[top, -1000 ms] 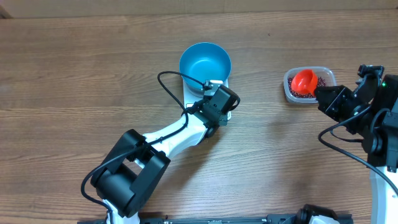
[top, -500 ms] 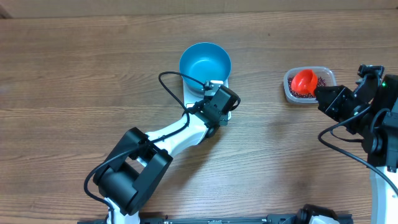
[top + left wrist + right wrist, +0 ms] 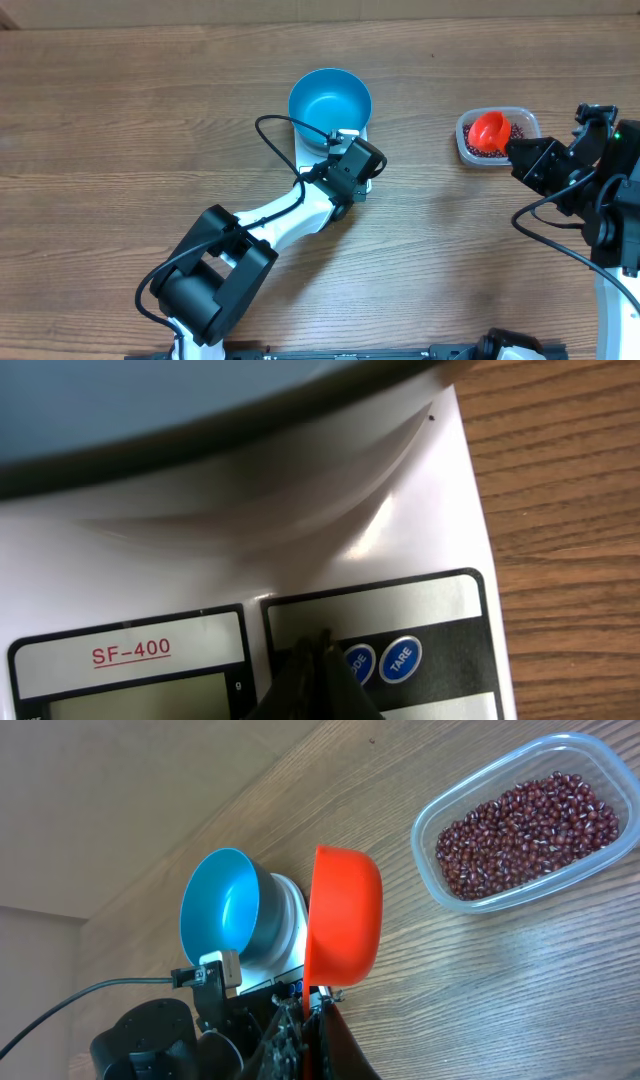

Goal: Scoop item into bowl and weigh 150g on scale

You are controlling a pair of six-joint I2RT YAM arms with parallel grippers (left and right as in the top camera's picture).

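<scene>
Shut with nothing between its fingers, the left gripper [image 3: 319, 658] points its joined tips at the control panel of the scale [image 3: 400, 520]. The tips half hide one round blue button, and the TARE button [image 3: 401, 659] shows clear just beside it. Whether the tips touch the panel cannot be told. The right gripper [image 3: 312, 1010], well away from the scale, is clamped on the handle of an orange scoop [image 3: 342, 915].

Little differs from the frames of a second ago: the left arm has shifted slightly and its gripper is a little lower, while the right arm, the scoop and the bowl sit exactly where they were.

The scale is a flat white rectangle with black-bordered panels along its near edge, one marked SF-400 in red. The bowl [image 3: 330, 100] stands on the scale's far half. It is round, bright blue and smooth inside, and no beans are seen in it. The beans [image 3: 525, 830] are small, dark red-brown and glossy. They lie in a loose layer in a clear rounded tub [image 3: 530, 118] on the wooden surface [image 3: 150, 100], well to the side of the scale, with the scoop over the tub's scale-side end in the overhead view.
</scene>
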